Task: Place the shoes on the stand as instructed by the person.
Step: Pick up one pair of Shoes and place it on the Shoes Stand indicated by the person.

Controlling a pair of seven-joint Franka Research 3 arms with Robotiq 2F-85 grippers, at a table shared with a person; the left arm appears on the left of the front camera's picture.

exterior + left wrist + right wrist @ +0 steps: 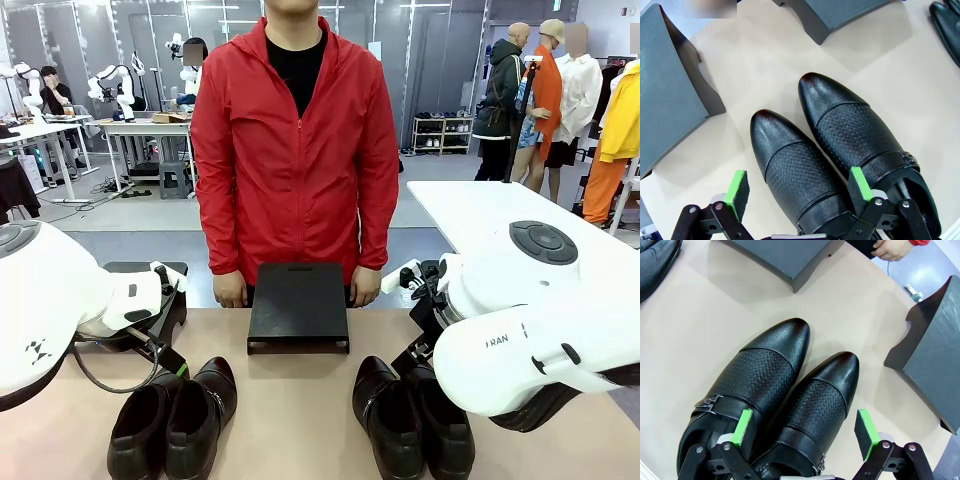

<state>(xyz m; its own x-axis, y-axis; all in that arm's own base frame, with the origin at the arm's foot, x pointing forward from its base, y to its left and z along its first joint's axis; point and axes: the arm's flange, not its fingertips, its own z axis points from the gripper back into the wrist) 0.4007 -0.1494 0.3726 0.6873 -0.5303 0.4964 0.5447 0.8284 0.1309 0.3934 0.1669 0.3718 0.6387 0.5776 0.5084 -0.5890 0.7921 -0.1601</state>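
Left pair of shoes [172, 418] sits on the tan table [300, 400] near our left arm, right pair of shoes [412, 418] near our right, all toes pointing toward the person [295, 150]. The black stand [298, 305] lies between the pairs at the far edge, and the person's hands [366, 287] rest on either side of it. Our left gripper [799, 187] is released, green pads spread wide over the left pair, grasping nothing. Our right gripper [805, 430] is likewise released over the right pair.
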